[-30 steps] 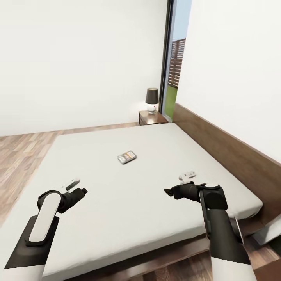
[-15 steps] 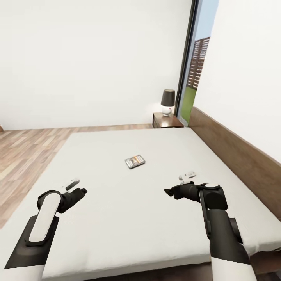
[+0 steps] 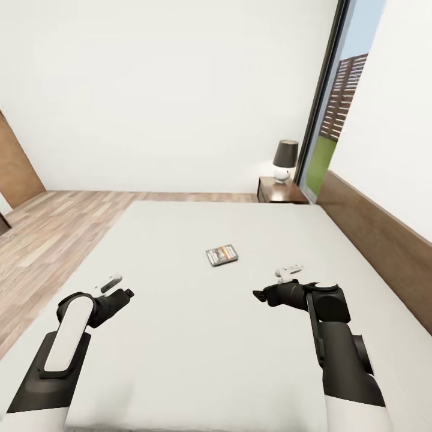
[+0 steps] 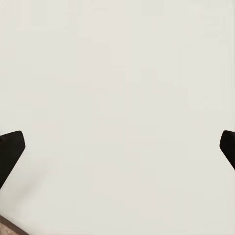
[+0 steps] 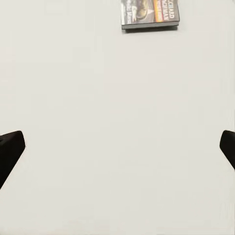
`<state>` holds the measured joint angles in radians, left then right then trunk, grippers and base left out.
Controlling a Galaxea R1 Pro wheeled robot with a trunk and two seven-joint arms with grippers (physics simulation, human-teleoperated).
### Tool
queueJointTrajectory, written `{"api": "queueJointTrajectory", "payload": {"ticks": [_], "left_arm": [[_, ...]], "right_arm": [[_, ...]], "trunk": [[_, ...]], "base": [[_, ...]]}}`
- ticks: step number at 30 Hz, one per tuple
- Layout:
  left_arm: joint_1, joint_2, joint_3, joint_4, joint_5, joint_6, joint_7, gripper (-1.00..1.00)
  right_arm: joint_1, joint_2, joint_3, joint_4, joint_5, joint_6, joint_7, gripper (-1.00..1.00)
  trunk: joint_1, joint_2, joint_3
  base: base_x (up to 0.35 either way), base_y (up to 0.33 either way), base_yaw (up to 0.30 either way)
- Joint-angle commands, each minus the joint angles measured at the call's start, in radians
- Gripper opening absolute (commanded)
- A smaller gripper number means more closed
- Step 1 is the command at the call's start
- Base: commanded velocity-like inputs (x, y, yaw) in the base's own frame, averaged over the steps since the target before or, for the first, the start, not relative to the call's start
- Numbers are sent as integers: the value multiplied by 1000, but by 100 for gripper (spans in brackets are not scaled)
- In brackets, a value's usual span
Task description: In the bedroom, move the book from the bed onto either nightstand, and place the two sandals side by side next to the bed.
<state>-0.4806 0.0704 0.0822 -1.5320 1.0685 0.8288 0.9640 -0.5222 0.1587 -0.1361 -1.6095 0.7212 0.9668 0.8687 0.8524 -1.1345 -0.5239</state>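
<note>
**Both grippers spread wide over the mattress, book ahead**

My left gripper (image 3: 123, 294) hangs above the bed (image 3: 180, 336) with its jaws wide apart, holding nothing and touching nothing; in the left wrist view its fingertips (image 4: 11, 147) sit at opposite edges over bare mattress. My right gripper (image 3: 259, 295) is spread just as wide and empty, above the mattress.

The book (image 3: 221, 255) lies flat near the middle of the bed, ahead of and between my grippers, nearer the right one. Beyond the bed's far corner stands the nightstand (image 3: 282, 191) with a lamp (image 3: 284, 159) on it, beside the window (image 3: 336, 120).

Since a second ago my view has swung: book, nightstand and window sit further right, and my arms hold the same pose.

On the book's cover (image 5: 150, 13) I read "CHARD" in white beside an orange band; the rest is too small.
</note>
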Motion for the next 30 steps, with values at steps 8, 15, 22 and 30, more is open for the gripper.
{"api": "queueJointTrajectory", "payload": {"ticks": [8,15,22,30], "left_arm": [[-1,0,2,-1,10,3,9,100],[-1,0,-5,0,12,4,11,100],[-2,-1,-7,0,12,4,10,100],[-3,-1,-5,2,12,4,7,100]], "right_arm": [[-1,1,-2,-1,9,2,11,100],[-1,1,-1,-1,9,0,12,100],[-1,1,-4,-1,8,-1,13,100],[-1,3,-5,-1,9,1,9,100]], "trunk": [[0,-1,-1],[0,-1,-1],[0,-1,-1],[0,-1,-1]], "base": [[38,-25,138],[195,-4,20],[71,-1,3],[11,0,-81]]}}
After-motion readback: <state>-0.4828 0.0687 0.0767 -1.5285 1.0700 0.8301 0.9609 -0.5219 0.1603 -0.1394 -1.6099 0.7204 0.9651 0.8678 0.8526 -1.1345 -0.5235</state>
